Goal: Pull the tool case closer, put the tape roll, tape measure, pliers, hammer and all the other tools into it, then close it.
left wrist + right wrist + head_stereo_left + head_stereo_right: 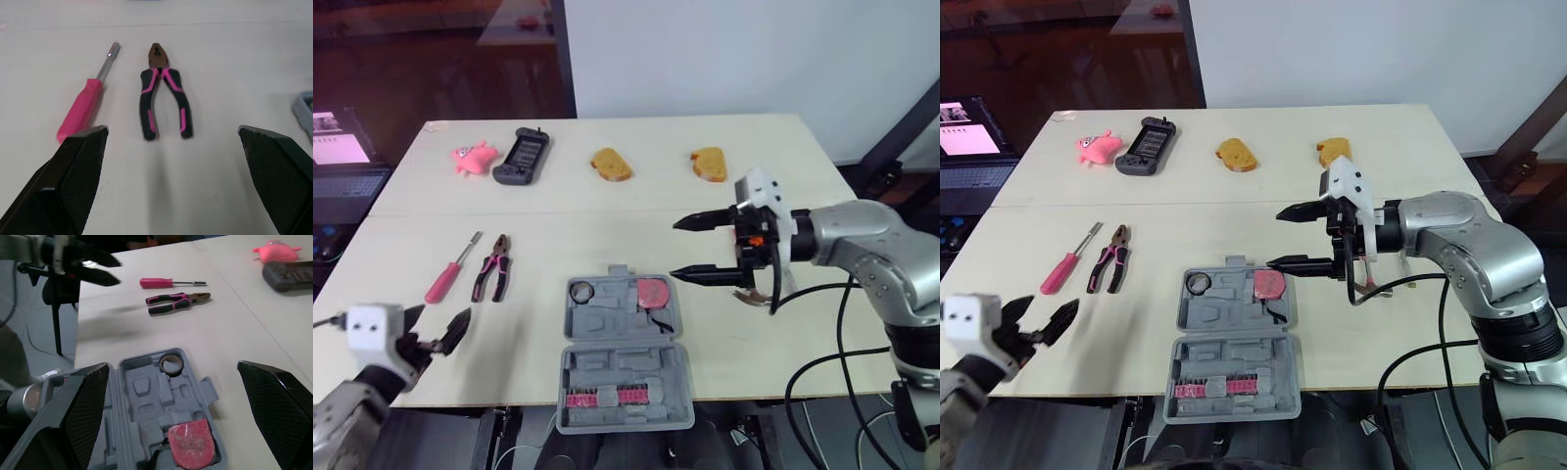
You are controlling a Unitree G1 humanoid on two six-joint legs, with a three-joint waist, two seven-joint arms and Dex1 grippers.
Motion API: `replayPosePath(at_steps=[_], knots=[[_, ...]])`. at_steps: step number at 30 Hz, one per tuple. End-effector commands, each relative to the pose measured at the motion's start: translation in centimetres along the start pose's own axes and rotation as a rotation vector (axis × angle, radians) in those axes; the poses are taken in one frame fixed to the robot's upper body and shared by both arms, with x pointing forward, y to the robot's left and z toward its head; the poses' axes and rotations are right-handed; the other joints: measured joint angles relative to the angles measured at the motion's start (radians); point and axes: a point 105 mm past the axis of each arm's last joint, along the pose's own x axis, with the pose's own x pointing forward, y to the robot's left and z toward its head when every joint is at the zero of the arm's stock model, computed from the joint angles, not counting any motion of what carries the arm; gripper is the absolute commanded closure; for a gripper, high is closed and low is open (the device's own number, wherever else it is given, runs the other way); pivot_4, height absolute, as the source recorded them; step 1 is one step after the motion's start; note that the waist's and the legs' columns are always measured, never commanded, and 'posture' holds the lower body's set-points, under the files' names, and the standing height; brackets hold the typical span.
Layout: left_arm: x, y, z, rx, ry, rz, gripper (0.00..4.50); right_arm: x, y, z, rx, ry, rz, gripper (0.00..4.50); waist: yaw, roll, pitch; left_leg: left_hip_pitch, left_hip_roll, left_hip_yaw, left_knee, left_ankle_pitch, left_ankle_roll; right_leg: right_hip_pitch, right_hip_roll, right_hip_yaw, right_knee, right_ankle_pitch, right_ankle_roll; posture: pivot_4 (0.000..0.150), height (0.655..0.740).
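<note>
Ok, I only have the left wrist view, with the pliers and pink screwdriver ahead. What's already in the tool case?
Observer: The open tool case holds a tape roll and a red tape measure in its far half.
Operator: And where's the right gripper?
Observer: The right gripper hovers open just to the right of that tape measure, fingers pointing across the case.

Screwdriver (pixel 450 271) left of pliers (pixel 493 269), both left of tool case (pixel 607 325), tape roll (pixel 581 291) and tape measure (pixel 652 293) inside
</note>
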Motion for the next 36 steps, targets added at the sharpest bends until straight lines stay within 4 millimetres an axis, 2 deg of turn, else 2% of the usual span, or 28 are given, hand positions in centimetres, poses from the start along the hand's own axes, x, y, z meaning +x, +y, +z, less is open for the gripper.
replayPosePath(at_steps=[1, 10, 17, 24, 36], knots=[[1.9, 0.5, 0.6, 0.007, 0.057, 0.018, 0.00, 0.0, 0.7, 1.7, -0.065, -0.019, 0.016, 0.07, -0.002, 0.000, 0.000, 0.000, 0.000, 0.000, 0.000, 0.000, 0.000, 0.000, 0.000, 0.000, 0.000, 0.000, 0.000, 0.150, 0.7400], [8.0, 0.5, 1.3, 0.033, 0.115, -0.004, 0.00, 0.1, 1.0, 1.9, -0.067, -0.014, -0.007, 0.07, -0.003, 0.000, 0.000, 0.000, -0.001, 0.001, -0.001, 0.000, 0.000, -0.001, 0.000, 0.000, 0.001, 0.002, 0.004, 0.150, 0.7400], [11.3, 0.9, 0.5, 0.033, 0.160, -0.007, 0.00, -0.4, 0.8, 1.2, -0.058, 0.005, -0.055, 0.07, -0.002, -0.001, 0.000, 0.000, -0.002, 0.001, 0.000, 0.000, 0.000, -0.001, 0.000, 0.000, 0.001, 0.003, 0.005, 0.150, 0.7400], [13.7, 1.0, -0.3, 0.011, 0.187, -0.006, 0.00, -0.7, 0.4, 0.9, -0.055, 0.007, -0.096, 0.07, -0.003, -0.001, 0.000, 0.000, -0.002, 0.001, 0.000, 0.000, 0.000, -0.001, 0.000, 0.000, 0.001, 0.004, 0.007, 0.150, 0.7400], [15.5, 0.1, -1.8, -0.017, 0.247, -0.005, 0.00, -1.0, 0.2, 0.5, -0.058, 0.028, -0.124, 0.07, -0.001, -0.001, 0.000, 0.000, -0.002, 0.000, 0.002, 0.000, 0.000, 0.000, 0.000, 0.000, 0.002, 0.005, 0.008, 0.150, 0.7400]])
